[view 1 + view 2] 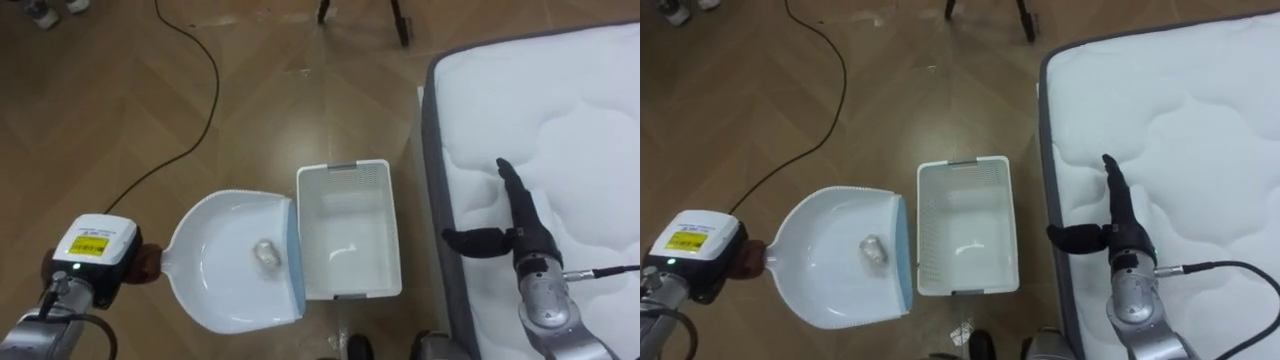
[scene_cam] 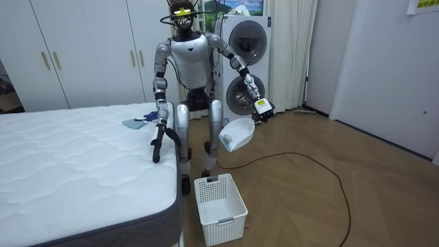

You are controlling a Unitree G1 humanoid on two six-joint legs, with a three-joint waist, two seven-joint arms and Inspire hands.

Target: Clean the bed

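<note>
1. Stance: I see the robot standing beside the bed [image 1: 570, 120]. A white basket [image 1: 348, 172] sits on the floor just beside the mattress edge.
2. Left robot hand [image 1: 148, 263]: clenched round the handle of a white dustpan [image 1: 225, 275], which is held above the floor. The pan's blue-edged lip lines up against the basket's left rim.
3. Load: a small crumpled wad [image 1: 265, 255] lies in the pan.
4. Right robot hand [image 1: 522, 225]: released, fingers straight, thumb out, at the mattress near its edge. I cannot tell whether it touches.
5. A blue cloth [image 2: 134, 124] lies on the bed.
</note>
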